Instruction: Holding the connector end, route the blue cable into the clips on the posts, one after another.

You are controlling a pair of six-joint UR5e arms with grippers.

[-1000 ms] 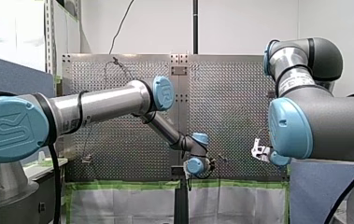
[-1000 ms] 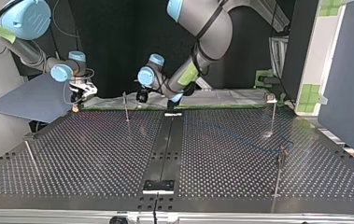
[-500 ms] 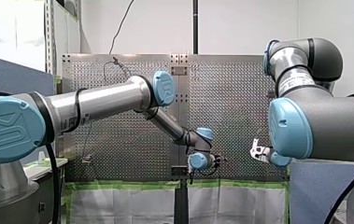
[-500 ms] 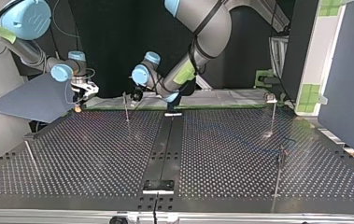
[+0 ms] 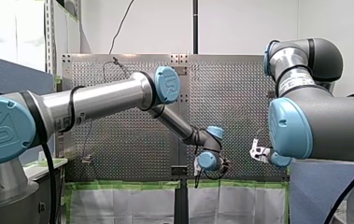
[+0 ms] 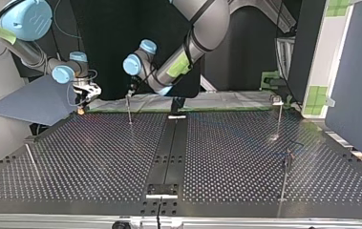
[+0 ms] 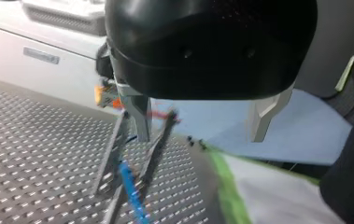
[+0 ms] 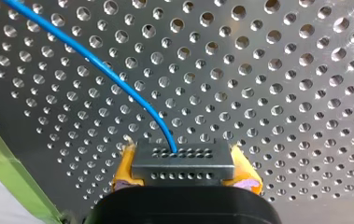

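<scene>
Where the perforated table (image 6: pixel 245 157) meets its edge under the arms, the right gripper (image 8: pixel 182 154) sits clamped, yellow pads on the grey connector (image 8: pixel 184 167); blue cable (image 8: pixel 101 69) runs from it across the holes; left gripper (image 7: pixel 200 136) by the same edge, nearer its middle, metal fingers spread apart; thin post (image 7: pixel 158 149), blurred, just beside one finger; cable low beside the post.

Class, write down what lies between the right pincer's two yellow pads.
The grey connector, clamped, with the blue cable running out of it; the right wrist view shows this.
</scene>
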